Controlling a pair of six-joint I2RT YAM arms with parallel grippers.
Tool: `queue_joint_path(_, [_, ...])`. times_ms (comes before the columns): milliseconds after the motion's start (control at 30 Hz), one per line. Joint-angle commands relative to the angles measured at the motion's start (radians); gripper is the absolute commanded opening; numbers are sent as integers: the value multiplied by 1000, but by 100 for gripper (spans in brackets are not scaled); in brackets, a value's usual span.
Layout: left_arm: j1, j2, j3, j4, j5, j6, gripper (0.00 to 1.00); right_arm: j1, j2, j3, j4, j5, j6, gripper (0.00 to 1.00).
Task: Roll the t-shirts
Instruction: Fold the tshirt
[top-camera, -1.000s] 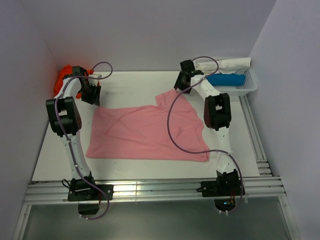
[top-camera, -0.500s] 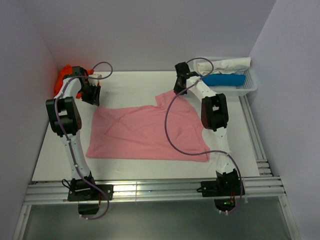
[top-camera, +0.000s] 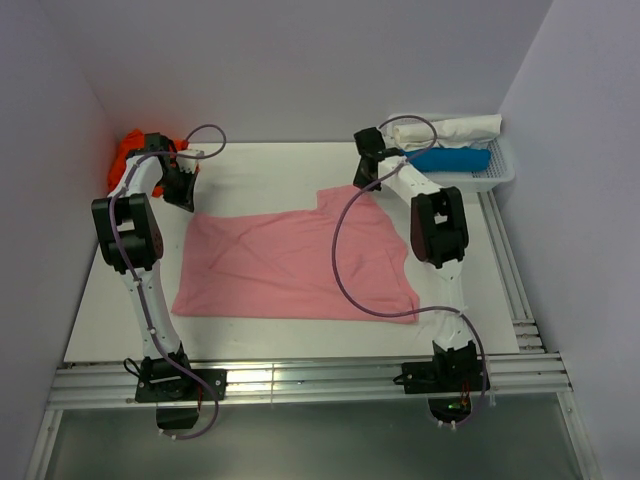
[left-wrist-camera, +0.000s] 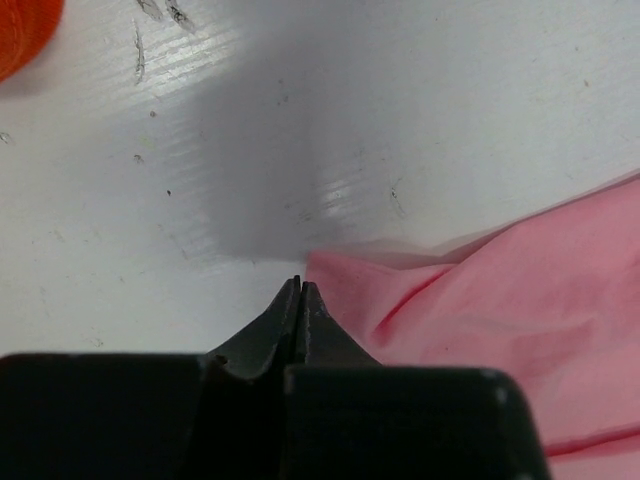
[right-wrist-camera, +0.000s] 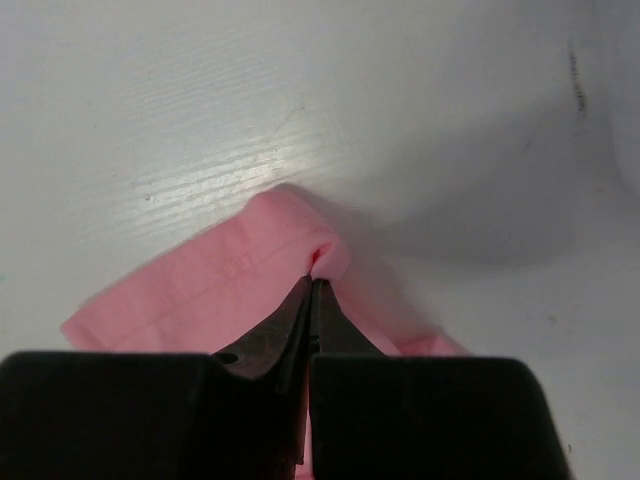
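Note:
The light pink t-shirt (top-camera: 290, 265) lies spread flat across the middle of the table. My left gripper (top-camera: 185, 197) is at its far left corner. In the left wrist view the left gripper (left-wrist-camera: 300, 285) is shut, its tips meeting on the very edge of the pink t-shirt (left-wrist-camera: 520, 300). My right gripper (top-camera: 365, 182) is at the far right sleeve. Up close, the right gripper (right-wrist-camera: 313, 280) is shut on a small puckered fold of the pink t-shirt (right-wrist-camera: 200, 290). The orange t-shirt (top-camera: 125, 150) sits bunched in the far left corner, its edge showing as an orange t-shirt (left-wrist-camera: 20, 30) patch.
A white lattice basket (top-camera: 500, 172) stands at the far right with a blue roll (top-camera: 450, 160) and a white roll (top-camera: 450, 128) in it. Walls close in on the left, back and right. A metal rail (top-camera: 300, 380) runs along the near edge.
Both grippers have closed from open. The right gripper shifted slightly over the sleeve and now pinches it. The left arm has barely moved.

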Motion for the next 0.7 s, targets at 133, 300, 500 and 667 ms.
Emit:
queue_joint_path(133, [-3,-13,27,-22,55,20,23,13,-180,-70,88,79,-15,0])
queue_joint_path(300, [-3,19,75,-73,102,40,54,18,-196,-86,84,81,-16,0])
queue_joint_path(500, [-4,41,84,-105,114,72,55,24,-212,-112,92,85,-16,0])
queue_joint_path(667, [-4,53,67,-131,113,96,51,24,-232,-127,95,84,-16,0])
